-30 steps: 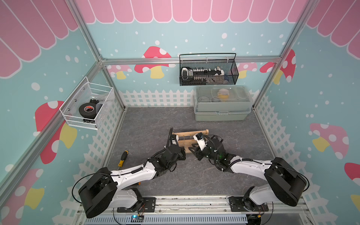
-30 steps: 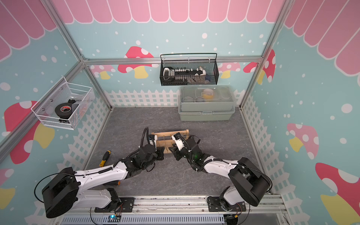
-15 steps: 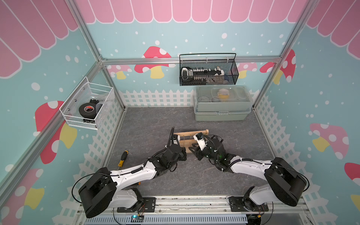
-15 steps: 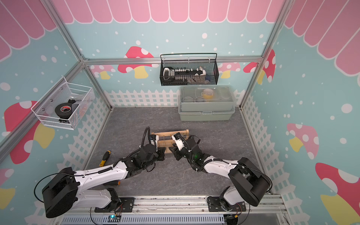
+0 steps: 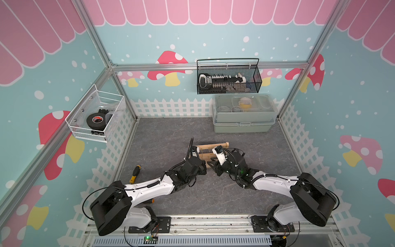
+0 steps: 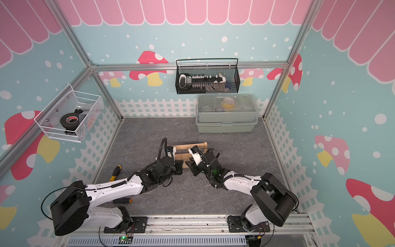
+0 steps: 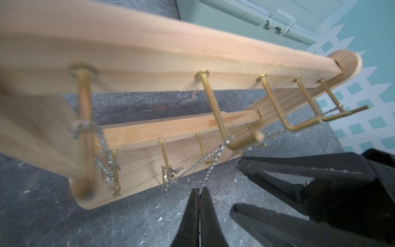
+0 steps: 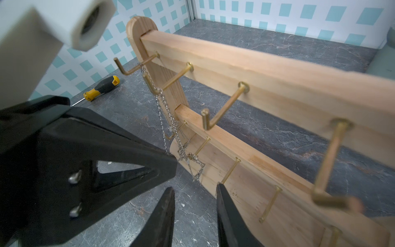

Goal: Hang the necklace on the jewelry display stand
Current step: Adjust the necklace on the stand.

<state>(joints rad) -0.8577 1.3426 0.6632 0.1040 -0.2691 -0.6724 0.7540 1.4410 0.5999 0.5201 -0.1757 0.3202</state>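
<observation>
Count: one jewelry display stand (image 5: pixel 211 145) (image 6: pixel 188 146), one necklace (image 7: pixel 82 127), two grippers. In the left wrist view the stand's top crossbar is showing five gold hooks (image 7: pixel 213 107). A lower bar is carrying a row of smaller ones, which I cannot count in full.

The stand is sitting upright on the grey mat.

Surroundings:
- One yellow-and-black screwdriver (image 5: pixel 135 173) (image 8: pixel 102 86) is lying well off the stand's left end.
- One grey-green lidded box (image 5: pixel 242 126) is sitting beyond the stand against the back wall.
- One black mesh basket (image 5: pixel 228 89) is hanging above that box.
- One white wire basket (image 5: pixel 94 128), holding a roll of black tape (image 5: pixel 96 118), is hanging on the left wall.

Nothing is lying between the grippers and the stand's front.

The necklace is looping round the hook nearest the stand's left end and is passing over the next hook's bend. From there it is dropping in front of the lower bar.

The left gripper (image 7: pixel 199 193) is pinching a chain strand between fully closed tips, just in front of the stand. The right gripper (image 8: pixel 194 190) is hovering beside it with a narrow gap between its fingers, and a loop of chain is dangling just above that gap, not gripped.
</observation>
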